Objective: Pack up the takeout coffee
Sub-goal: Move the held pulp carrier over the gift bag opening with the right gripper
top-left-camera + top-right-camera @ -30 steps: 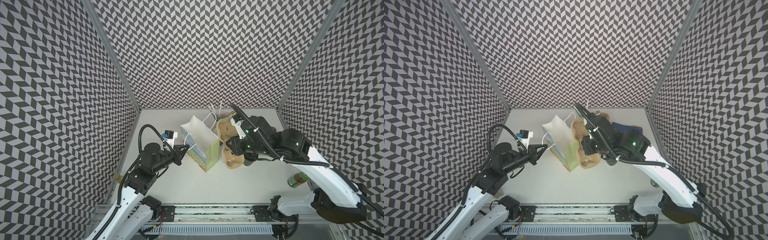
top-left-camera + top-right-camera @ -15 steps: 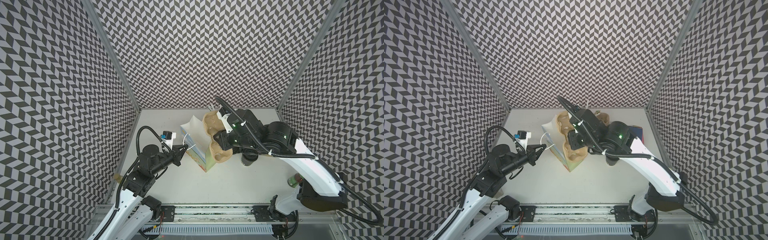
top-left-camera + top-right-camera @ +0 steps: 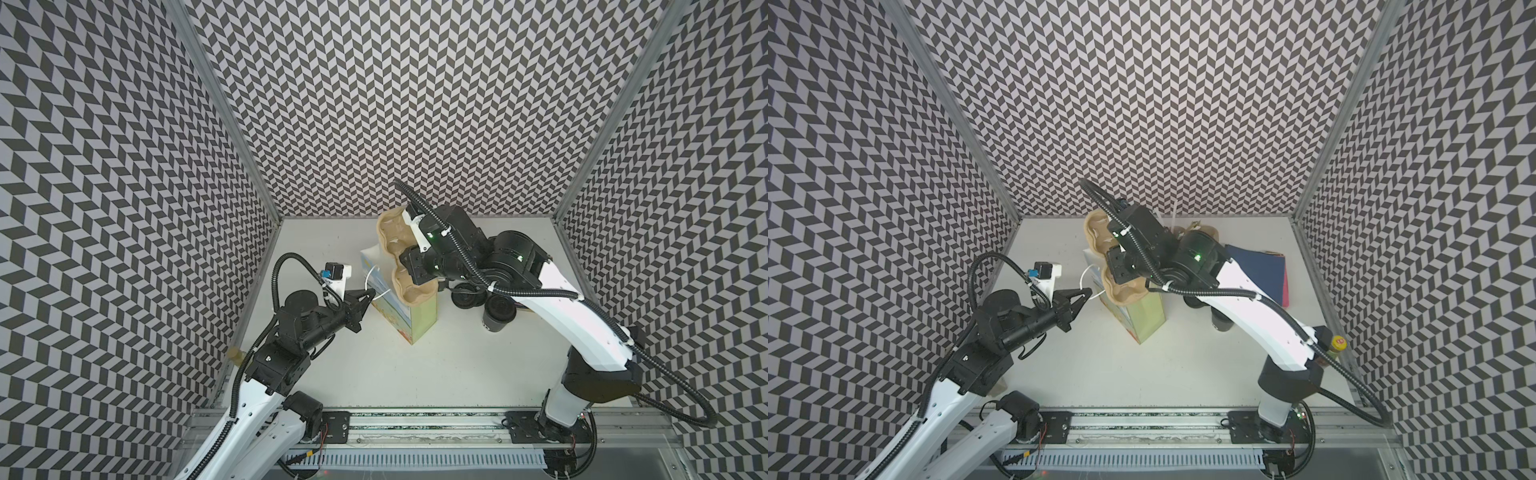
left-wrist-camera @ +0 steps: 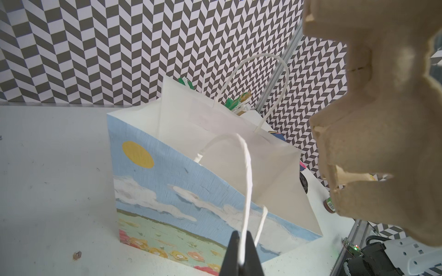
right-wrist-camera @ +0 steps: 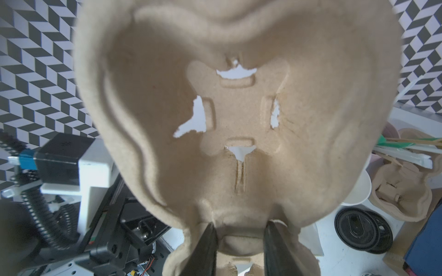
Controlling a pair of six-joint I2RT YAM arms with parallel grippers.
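Left jaws pinch the bag handle [image 4: 247, 181]; right jaws grip the carrier [image 5: 239, 114], arm outstretched over the bag [image 3: 420, 321]

No text, label or number can be read anywhere.

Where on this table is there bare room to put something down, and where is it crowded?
Bare: the wide front strip of the table between the gift bag and the rail, and the far left corner behind the left gripper. Crowded: right of the bag, around the black cup, lids and dark blue flat item.
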